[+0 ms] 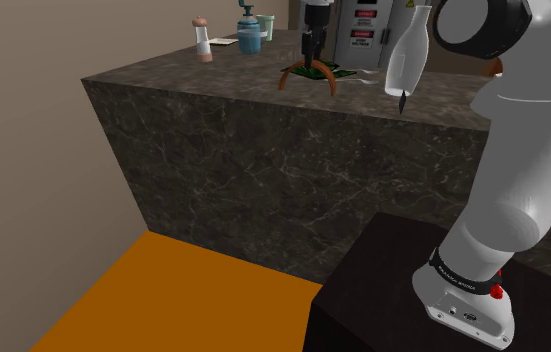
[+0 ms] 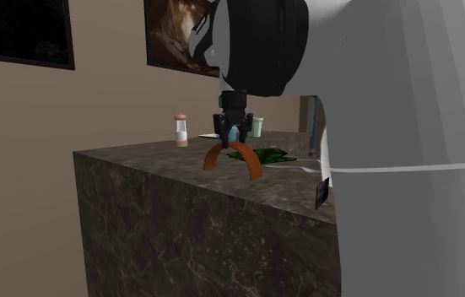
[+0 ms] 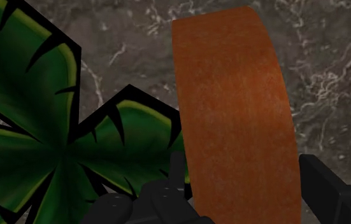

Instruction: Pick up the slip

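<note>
The slip is an orange-brown strip bent into an arch (image 1: 285, 76), standing on its two ends on the dark marble counter (image 1: 163, 75), over a green leaf-shaped mat (image 1: 315, 73). My black gripper (image 1: 310, 62) comes straight down on the top of the arch. In the wrist view the strip (image 3: 237, 102) fills the gap between my fingers (image 3: 178, 170), and each one touches an edge of it. From the second exterior view, the gripper (image 2: 233, 140) sits at the crown of the strip (image 2: 214, 156), whose ends look level with the counter top.
A salt shaker (image 1: 201, 40), a flat white paper (image 1: 223, 42), a blue bottle (image 1: 250, 35) and a pale green cup (image 1: 266, 24) stand at the counter's back. A white vase (image 1: 409, 50) is toward the shoulder view's right. A panel with labels (image 1: 363, 30) stands behind.
</note>
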Robot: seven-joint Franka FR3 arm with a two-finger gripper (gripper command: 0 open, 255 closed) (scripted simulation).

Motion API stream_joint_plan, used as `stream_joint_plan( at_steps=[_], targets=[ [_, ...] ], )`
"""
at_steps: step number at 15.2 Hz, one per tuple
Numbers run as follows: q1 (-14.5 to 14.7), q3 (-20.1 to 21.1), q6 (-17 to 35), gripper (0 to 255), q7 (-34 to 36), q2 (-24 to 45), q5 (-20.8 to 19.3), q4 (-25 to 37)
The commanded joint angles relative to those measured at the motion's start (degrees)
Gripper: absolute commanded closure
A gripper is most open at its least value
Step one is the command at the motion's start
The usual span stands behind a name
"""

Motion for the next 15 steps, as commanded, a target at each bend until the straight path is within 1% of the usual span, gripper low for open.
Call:
stream_joint_plan(
  at_steps=[1,5,10,15],
  targets=[
    [0.0,0.0,-0.03,255,0.01,0.03,0.01,-0.16],
    [0.06,0.03,0.02,255,0.08,-0.05,-0.01,-0.28],
    [-0.47,-0.06,-4.78,255,-0.08,1.8,0.48,6.32],
    [-1.32,-0.14,-10.23,255,-0.27,4.6,1.25,14.51]
  ],
)
